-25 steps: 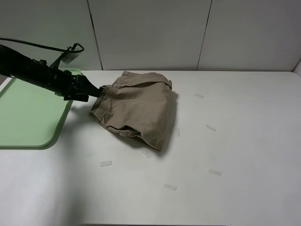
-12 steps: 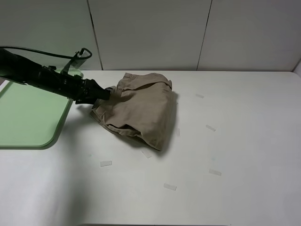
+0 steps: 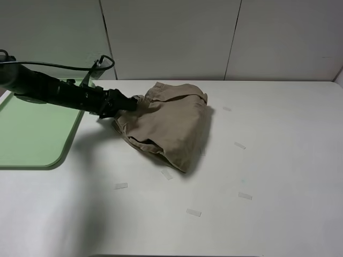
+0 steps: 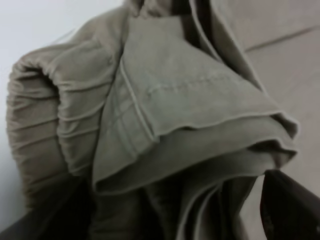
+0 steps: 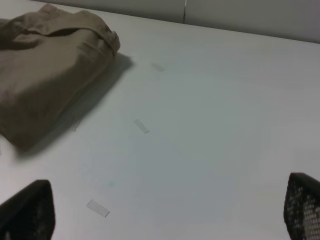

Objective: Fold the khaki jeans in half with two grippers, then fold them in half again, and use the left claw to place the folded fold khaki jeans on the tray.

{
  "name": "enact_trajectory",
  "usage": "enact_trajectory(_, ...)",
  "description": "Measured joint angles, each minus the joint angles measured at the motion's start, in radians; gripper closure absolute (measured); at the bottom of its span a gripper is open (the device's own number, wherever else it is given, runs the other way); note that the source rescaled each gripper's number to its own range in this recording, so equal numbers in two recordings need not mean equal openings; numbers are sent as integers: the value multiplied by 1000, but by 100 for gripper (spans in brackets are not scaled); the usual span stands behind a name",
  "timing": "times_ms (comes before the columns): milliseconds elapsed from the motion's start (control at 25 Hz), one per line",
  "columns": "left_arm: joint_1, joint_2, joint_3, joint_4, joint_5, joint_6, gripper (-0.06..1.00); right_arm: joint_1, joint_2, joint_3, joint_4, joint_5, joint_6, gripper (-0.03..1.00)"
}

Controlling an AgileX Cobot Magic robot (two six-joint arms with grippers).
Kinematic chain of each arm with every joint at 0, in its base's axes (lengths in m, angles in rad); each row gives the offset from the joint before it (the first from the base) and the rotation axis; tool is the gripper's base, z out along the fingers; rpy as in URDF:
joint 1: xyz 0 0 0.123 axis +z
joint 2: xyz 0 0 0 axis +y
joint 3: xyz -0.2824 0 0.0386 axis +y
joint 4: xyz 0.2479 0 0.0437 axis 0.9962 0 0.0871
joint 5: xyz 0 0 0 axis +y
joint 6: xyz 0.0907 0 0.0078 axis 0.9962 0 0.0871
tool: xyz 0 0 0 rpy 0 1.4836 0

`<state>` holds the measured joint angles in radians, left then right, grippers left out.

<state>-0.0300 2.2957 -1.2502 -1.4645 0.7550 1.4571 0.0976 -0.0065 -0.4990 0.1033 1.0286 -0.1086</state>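
Final step: left gripper (image 3: pixel 130 103) open around folded khaki jeans (image 3: pixel 169 123) edge on counter (image 3: pixel 278 160), right gripper (image 5: pixel 165 210) spread idle; next, carry onto tray (image 3: pixel 32 134).

The left arm (image 3: pixel 53 92) reached in from the left side, stretched nearly level and low over the table, a black cable (image 3: pixel 64 66) looping above it. The left claw (image 3: pixel 130 103) at its tip was still open at the left edge of the khaki jeans (image 3: pixel 171 120), jaws parted around the bunched cloth. The right claw (image 5: pixel 165 212) hung apart from the cloth, its two fingertips (image 5: pixel 27 207) spread wide with nothing between them.
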Motion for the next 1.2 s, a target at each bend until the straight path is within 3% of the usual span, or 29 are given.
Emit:
enact_trajectory(120, -15, 1, 0, -40, 8, 17, 22, 0, 0, 0, 0, 0, 0, -3)
enact_trajectory(520, -21, -39, 0, -46, 40, 21, 22, 0, 0, 0, 0, 0, 0, -3)
enact_trajectory(640, -19, -76, 0, -20, 41, 18, 22, 0, 0, 0, 0, 0, 0, -3)
enact_trajectory(840, -18, -81, -8, 104, 59, -46, 22, 0, 0, 0, 0, 0, 0, -3)
enact_trajectory(1200, -21, -60, -22, 136, 52, -52, 22, 0, 0, 0, 0, 0, 0, -3)
